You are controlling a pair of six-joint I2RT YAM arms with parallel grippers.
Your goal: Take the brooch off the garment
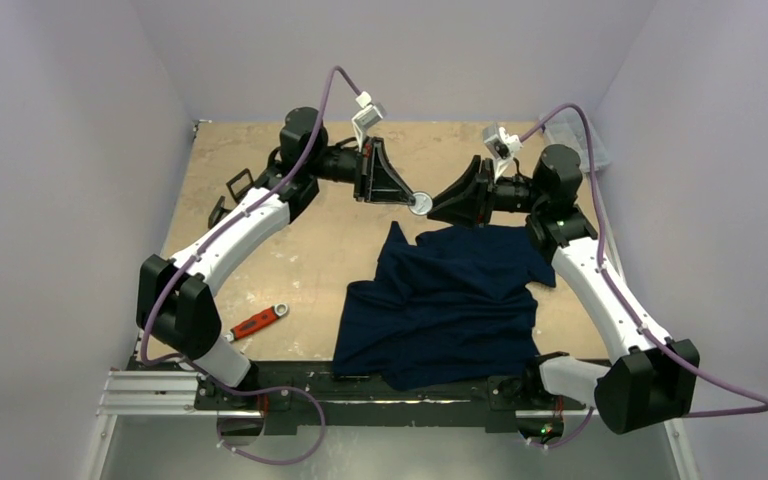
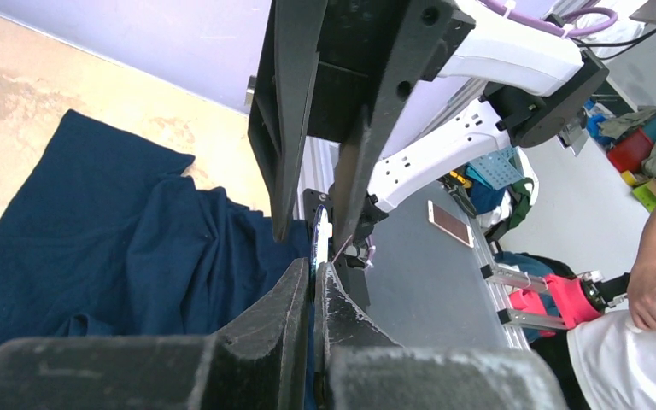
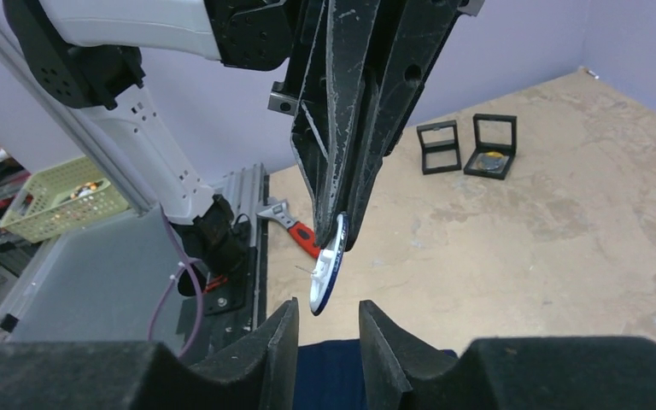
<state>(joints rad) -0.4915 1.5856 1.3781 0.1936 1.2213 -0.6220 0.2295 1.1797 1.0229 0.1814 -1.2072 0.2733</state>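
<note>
The brooch (image 1: pixel 421 204) is a round disc with a white back, a blue rim and a pin. It hangs in the air above the table, off the garment (image 1: pixel 450 300), a dark navy T-shirt lying crumpled near the front edge. My left gripper (image 1: pixel 409 199) is shut on the brooch's left edge. In the left wrist view the brooch (image 2: pixel 317 241) shows edge-on past the left gripper (image 2: pixel 313 275). My right gripper (image 1: pixel 434 208) is open, and in its wrist view the brooch (image 3: pixel 327 266) hangs just ahead of the right gripper (image 3: pixel 328 318), untouched. The garment also shows in the left wrist view (image 2: pixel 111 248).
A red-handled wrench (image 1: pixel 257 322) lies left of the shirt. Two small black open boxes (image 3: pixel 440 147) (image 3: pixel 490 145) stand at the table's far left. A clear bin (image 1: pixel 585 140) sits at the back right corner. A person's arm (image 2: pixel 653 265) is off the table.
</note>
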